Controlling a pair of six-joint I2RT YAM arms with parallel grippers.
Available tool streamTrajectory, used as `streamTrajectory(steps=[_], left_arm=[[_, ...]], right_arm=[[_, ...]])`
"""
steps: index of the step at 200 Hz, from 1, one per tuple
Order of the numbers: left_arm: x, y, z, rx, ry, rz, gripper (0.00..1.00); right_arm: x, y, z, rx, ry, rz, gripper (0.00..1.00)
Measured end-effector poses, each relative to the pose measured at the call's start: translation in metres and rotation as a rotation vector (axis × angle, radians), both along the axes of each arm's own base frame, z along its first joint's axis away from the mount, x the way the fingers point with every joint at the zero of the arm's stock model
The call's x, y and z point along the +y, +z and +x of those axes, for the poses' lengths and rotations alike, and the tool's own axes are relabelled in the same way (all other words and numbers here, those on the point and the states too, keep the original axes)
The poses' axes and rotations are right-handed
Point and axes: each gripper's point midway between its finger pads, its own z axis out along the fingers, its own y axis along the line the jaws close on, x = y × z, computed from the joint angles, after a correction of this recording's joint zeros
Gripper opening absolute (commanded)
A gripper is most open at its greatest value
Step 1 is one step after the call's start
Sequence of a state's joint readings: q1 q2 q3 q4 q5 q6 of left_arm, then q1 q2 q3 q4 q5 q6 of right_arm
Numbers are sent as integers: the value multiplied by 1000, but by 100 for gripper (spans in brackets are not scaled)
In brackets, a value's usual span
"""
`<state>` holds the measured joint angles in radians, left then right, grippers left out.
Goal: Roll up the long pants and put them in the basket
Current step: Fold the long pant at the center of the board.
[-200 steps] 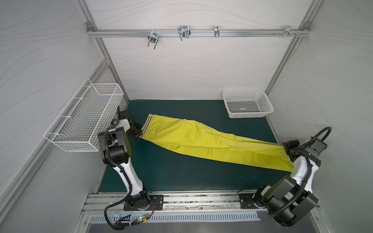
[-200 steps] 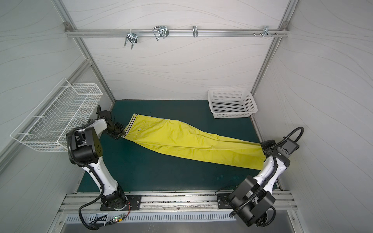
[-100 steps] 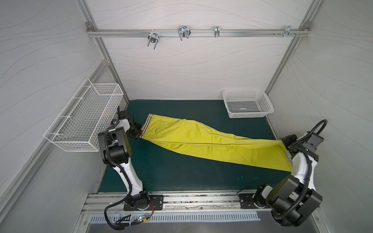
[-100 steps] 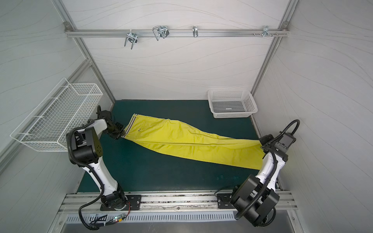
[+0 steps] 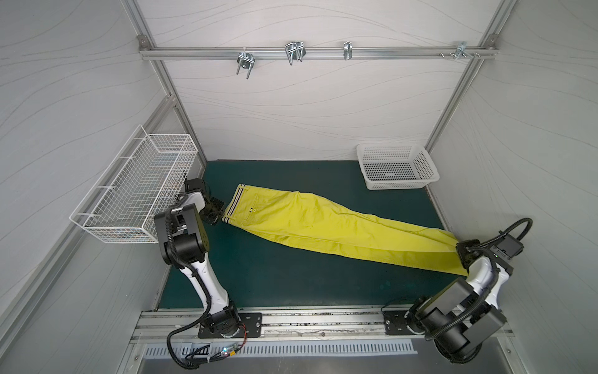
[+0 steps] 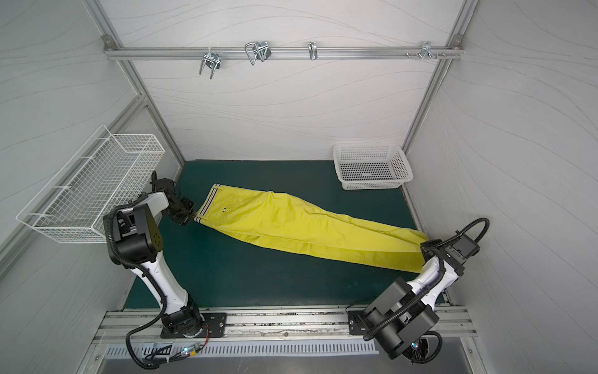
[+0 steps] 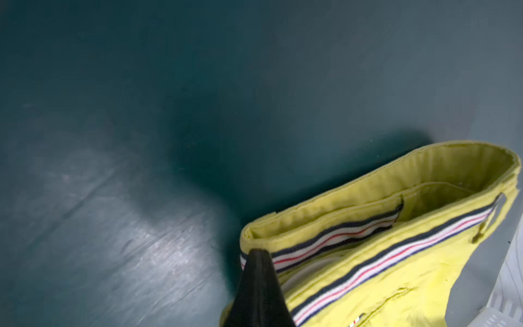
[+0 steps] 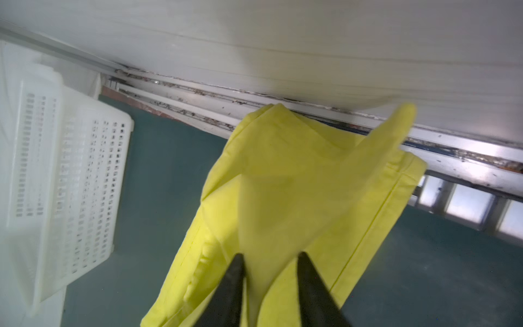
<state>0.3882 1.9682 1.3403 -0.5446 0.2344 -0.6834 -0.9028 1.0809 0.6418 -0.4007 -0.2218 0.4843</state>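
the right gripper (image 8: 270, 256) has opened up. its jaws were pinched shut a second ago and now stand apart, with the thin yellow cloth of the long pants (image 5: 323, 223) lying loose between the fingers (image 8: 235, 271). in both top views the right gripper (image 5: 466, 255) first eased back toward the far wall, then slid nearer the front rail (image 5: 323, 319) — its wrist and cable loop (image 5: 521, 226) came down with it, beside the leg ends (image 5: 449, 259).
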Motion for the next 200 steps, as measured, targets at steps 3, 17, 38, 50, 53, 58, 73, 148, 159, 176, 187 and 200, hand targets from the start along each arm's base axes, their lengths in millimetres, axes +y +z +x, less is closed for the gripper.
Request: streamTrajectory(steps=[3,17,38,50,53,58,73,148,159,176,187,200], left_arm=[[0,0,0,0,0,0,0],[0,0,0,1,1,-1,0],[0,0,-1,1,1,-1,0],[0,-1,-1,1,2,-2,0],[0,-1,-1,0,2,-2,0],[0,-2,-1,0,2,-3,0],[0,-3,-1,-3,1,-3,0],[-53,7,15,-21,-172,77,0],[-55,7,16,-22,-178,82,0],[-52,8,15,-21,-176,87,0],[-50,7,14,-19,-173,91,0],[-48,7,14,-15,-171,97,0]], right_arm=[[0,-1,-1,1,-3,4,54],[3,-5,-2,-6,-6,26,61],[10,-1,4,-50,17,42,66],[16,9,11,-78,53,15,67],[18,11,14,-85,66,9,67],[23,17,19,-92,95,-9,68],[41,33,38,-116,199,-55,72],[68,71,65,-133,333,-206,79],[63,68,61,-109,309,-212,79],[51,63,51,-79,258,-207,83],[42,58,44,-69,216,-198,89],[32,51,33,-59,160,-177,91]])
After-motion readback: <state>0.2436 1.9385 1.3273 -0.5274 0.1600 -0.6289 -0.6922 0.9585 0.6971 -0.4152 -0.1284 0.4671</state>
